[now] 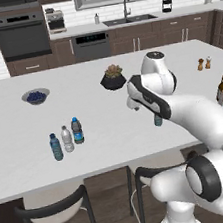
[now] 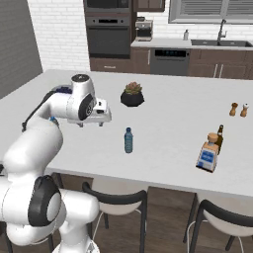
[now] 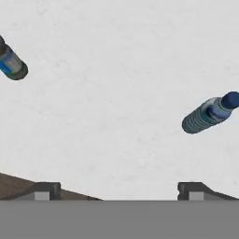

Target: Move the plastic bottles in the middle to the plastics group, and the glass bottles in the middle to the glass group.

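I log my gripper (image 3: pixel 118 190) released and empty above the counter (image 3: pixel 116 70), one pale blue water bottle (image 3: pixel 210 113) at its two o'clock, the darker bottle (image 3: pixel 13 64) at ten o'clock.

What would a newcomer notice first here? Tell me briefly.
First the big white arm, its open gripper hovering above the white island counter with nothing held. Next, three small water bottles clustered near the counter's front left, and one pale blue bottle alone in the middle. At the right edge, a cork-stoppered square bottle stands right in front of a slim brown bottle.
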